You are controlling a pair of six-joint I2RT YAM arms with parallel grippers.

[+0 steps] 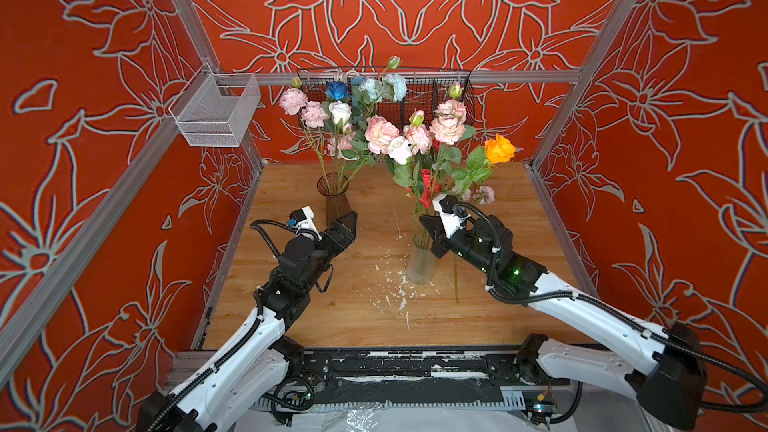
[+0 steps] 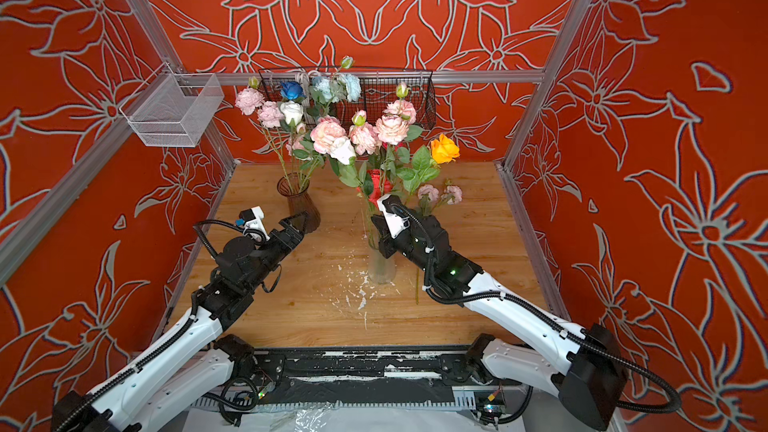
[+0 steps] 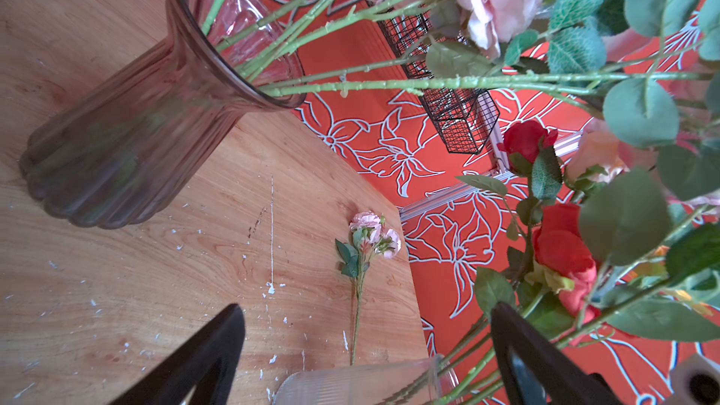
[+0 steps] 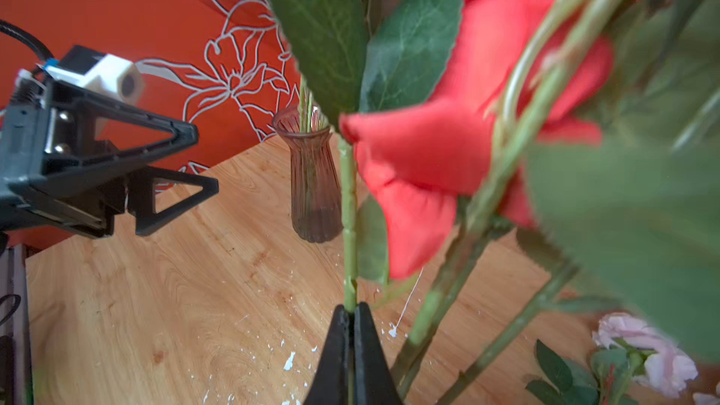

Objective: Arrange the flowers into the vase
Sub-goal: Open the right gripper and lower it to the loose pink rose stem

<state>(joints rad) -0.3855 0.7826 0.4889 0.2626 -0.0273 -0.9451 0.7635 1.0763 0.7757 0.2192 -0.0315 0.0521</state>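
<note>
Two vases stand on the wooden table (image 1: 291, 297). A smoky ribbed glass vase (image 1: 334, 203) at the back left holds pink, white and blue flowers (image 1: 340, 112). A clear ribbed vase (image 1: 420, 263) in the middle holds pink, red and orange flowers (image 1: 380, 132). My right gripper (image 1: 426, 222) is just above the clear vase's rim, shut on a green flower stem (image 4: 348, 208) beside a red bloom (image 4: 448, 142). Which bloom that stem carries is hidden. My left gripper (image 1: 347, 220) hangs open and holds nothing, next to the smoky vase (image 3: 136, 138). A pink sprig (image 1: 482, 195) lies loose on the table at the right.
A white mesh basket (image 1: 216, 112) hangs on the left rail. A black wire basket (image 1: 419, 93) hangs on the back rail behind the blooms. Aluminium posts frame the red-papered walls. White flecks (image 1: 390, 292) dot the wood in front of the clear vase.
</note>
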